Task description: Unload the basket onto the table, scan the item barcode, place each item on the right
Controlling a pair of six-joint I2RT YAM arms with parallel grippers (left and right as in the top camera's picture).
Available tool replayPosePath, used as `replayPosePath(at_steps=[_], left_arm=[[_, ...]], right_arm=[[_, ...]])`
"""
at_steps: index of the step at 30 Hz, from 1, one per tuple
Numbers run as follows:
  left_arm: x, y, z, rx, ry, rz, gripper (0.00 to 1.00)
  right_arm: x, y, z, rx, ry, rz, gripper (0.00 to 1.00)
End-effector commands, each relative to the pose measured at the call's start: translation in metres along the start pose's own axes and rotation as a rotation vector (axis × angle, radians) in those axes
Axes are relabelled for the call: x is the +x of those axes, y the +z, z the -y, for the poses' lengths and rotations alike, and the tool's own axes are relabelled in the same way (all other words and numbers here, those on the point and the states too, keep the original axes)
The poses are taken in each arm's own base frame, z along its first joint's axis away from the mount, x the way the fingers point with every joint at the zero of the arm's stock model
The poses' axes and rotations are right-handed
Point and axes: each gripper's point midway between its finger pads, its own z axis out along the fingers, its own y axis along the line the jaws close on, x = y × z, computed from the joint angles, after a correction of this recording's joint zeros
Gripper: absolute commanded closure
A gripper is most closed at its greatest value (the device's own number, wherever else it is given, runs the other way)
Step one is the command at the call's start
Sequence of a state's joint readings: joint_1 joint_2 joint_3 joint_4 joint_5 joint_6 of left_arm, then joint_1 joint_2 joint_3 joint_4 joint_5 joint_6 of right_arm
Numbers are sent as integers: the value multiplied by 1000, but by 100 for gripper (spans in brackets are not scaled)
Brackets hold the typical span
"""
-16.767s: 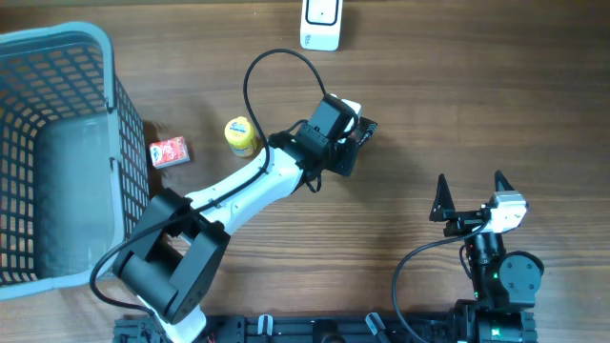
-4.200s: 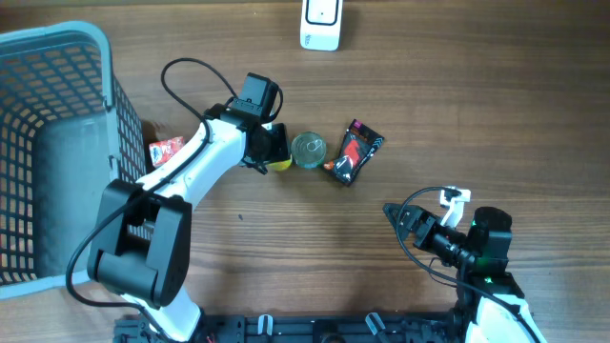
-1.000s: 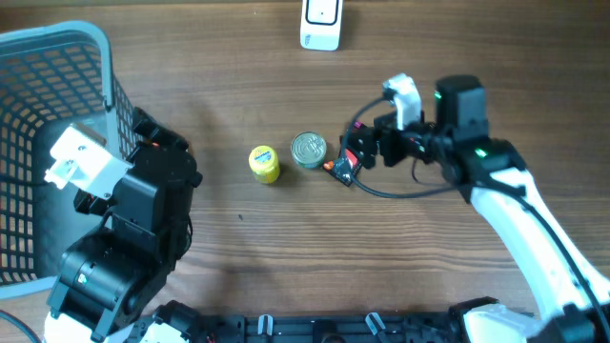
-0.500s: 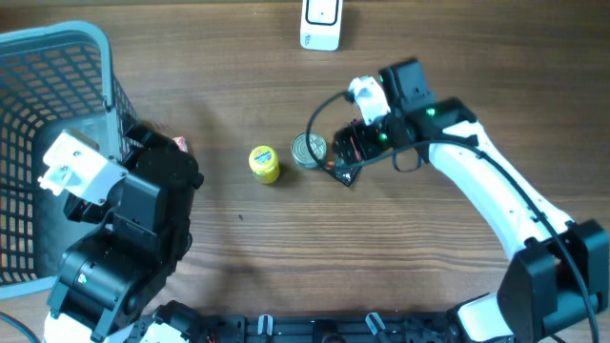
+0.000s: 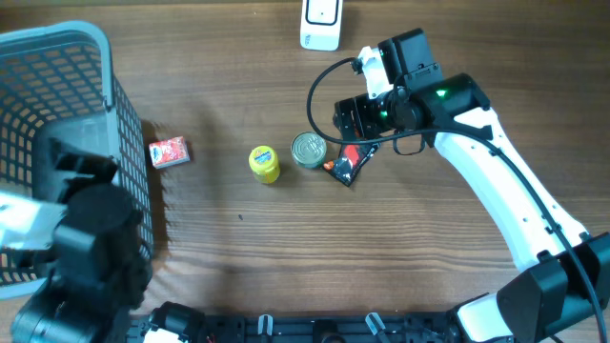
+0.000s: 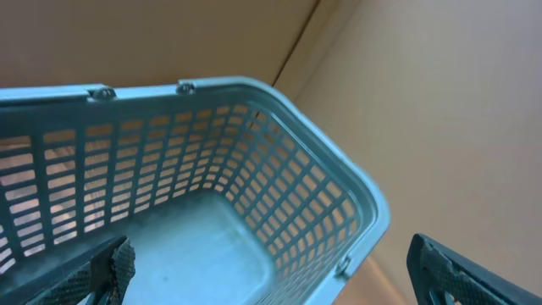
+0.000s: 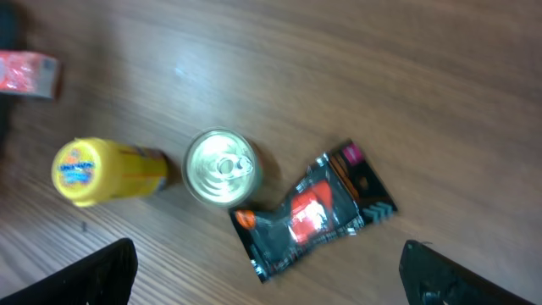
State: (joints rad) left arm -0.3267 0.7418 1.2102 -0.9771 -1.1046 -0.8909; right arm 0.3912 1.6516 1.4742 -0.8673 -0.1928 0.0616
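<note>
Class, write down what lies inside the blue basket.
The basket shows only a bare floor, with no item visible on it. The left fingers cover its near edge.

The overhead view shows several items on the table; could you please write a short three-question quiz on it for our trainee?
1. True or false: the can stands between the yellow bottle and the black-and-red pouch.
2. Which lies nearest the basket? A) the can B) the red box C) the pouch
3. Fill in: the right gripper, above the pouch, has its jaws ____.
Key: 1 true; 2 B; 3 open.
</note>
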Motion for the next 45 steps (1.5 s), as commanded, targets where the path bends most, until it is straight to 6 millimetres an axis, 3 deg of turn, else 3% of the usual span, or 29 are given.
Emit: replayPosePath(at_steps=[1,6,9,13,17,23,33,39,45], left_arm=[[4,-6,27,160,130,-97,0],[21,-13,62,348,313,-166,0],[43,-23,87,510,495,-227,0],[54,-23,98,564,594,-233,0],[45,-24,102,571,567,-199,0],[40,-23,103,572,613,-164,0],[28,-16,93,486,614,-116,0],[28,-16,93,486,614,-116,0],[27,-17,92,487,610,-113,0]], right_arm=[[-5,8,-19,-105,-71,11,0],[8,39,-28,-122,-172,-63,0],[19,65,-42,-142,-299,-108,0],[12,85,-51,-135,-335,-88,0],[8,88,-65,-150,-395,-76,0],[31,93,-84,-185,-549,-144,0],[51,90,-114,-301,-624,-186,0],[66,90,-146,-333,-728,-195,0],[62,107,-151,-255,-784,-169,0]])
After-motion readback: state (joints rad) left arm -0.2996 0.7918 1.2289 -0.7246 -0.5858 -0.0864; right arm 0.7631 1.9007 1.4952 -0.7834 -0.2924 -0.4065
